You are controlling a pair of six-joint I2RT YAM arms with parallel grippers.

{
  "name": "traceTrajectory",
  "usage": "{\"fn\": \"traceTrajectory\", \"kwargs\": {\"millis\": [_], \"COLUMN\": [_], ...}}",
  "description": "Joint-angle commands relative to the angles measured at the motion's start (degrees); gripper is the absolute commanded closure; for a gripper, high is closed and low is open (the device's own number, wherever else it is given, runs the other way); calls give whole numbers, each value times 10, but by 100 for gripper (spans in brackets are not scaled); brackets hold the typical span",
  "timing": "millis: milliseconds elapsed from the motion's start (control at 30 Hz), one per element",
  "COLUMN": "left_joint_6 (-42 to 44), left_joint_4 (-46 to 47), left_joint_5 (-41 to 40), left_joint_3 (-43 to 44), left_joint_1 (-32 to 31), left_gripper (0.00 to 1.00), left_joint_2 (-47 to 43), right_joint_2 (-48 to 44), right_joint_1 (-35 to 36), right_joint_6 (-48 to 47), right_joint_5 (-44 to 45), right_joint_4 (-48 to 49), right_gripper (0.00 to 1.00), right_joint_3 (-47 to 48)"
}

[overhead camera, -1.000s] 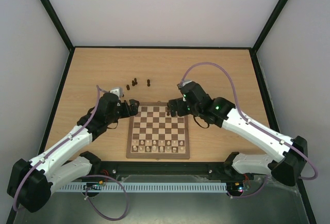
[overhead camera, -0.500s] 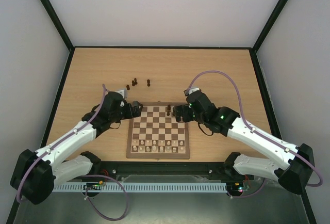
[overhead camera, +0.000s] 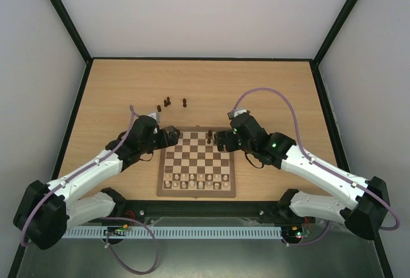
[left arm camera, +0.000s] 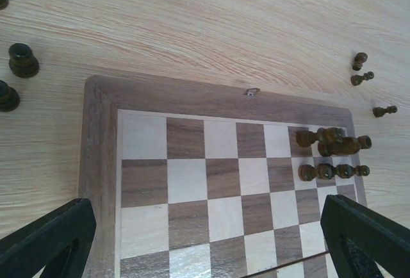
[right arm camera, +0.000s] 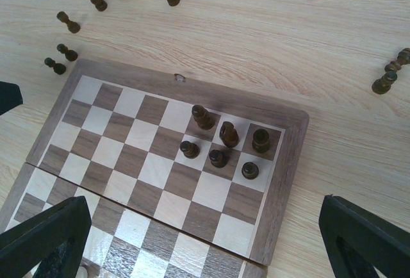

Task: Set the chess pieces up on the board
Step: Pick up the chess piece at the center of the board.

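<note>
Movement over the last second is small and about equal on both sides. The left claw [overhead camera: 170, 135] has slid from beside the board [overhead camera: 196, 194] up to its far-left corner. The right claw [overhead camera: 221, 139] has drawn back a little from the far-right corner, so the dark chess pieces [right arm camera: 229, 134] standing there are now uncovered. Both claws are spread fully wide, with nothing between the fingers. I judge that the right arm has finished a placing and that the left arm now takes its turn, perhaps for the loose dark pieces [overhead camera: 166, 102] waiting on the surface [overhead camera: 115, 86] beyond the far edge.

From above, the placed pieces are only one dark spot. The right wrist view resolves it into six pieces, upright, in two rows of three on the corner squares. The left wrist view shows that the far-left squares are bare and that two stray pieces [left arm camera: 22, 60] stand near that corner. It also shows three other strays [left arm camera: 362, 78] past the far-right corner, which the right arm hides from the top camera. Only the top view shows clearly the cream chessmen [overhead camera: 195, 180], already lined up on the near rows. Most of the dark side is, in my estimate, not yet set.
</note>
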Motion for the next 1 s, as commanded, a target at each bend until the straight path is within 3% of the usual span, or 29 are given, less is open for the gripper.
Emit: {"fn": "traceTrajectory", "kwargs": {"millis": [0, 400, 567, 767, 967], "left_joint_6": [-20, 13, 46, 75, 128], "left_joint_4": [15, 3, -41, -73, -119], "left_joint_5": [-29, -72, -129, -142, -183], "left_joint_3": [-11, 42, 157, 259, 399], "left_joint_1": [-19, -20, -16, 8, 26], "left_gripper": [1, 1, 0, 0, 1], "left_joint_2": [-20, 2, 45, 137, 284], "right_joint_2": [3, -17, -38, -66, -77], "right_joint_1": [-2, -2, -2, -2, -2], "right_joint_6": [8, 36, 48, 54, 47], "right_joint_5": [12, 37, 37, 32, 23], "right_joint_4": [-5, -24, -34, -38, -42], "right_gripper": [2, 1, 2, 2, 1], "right_joint_3": [-14, -28, -34, -43, -45]}}
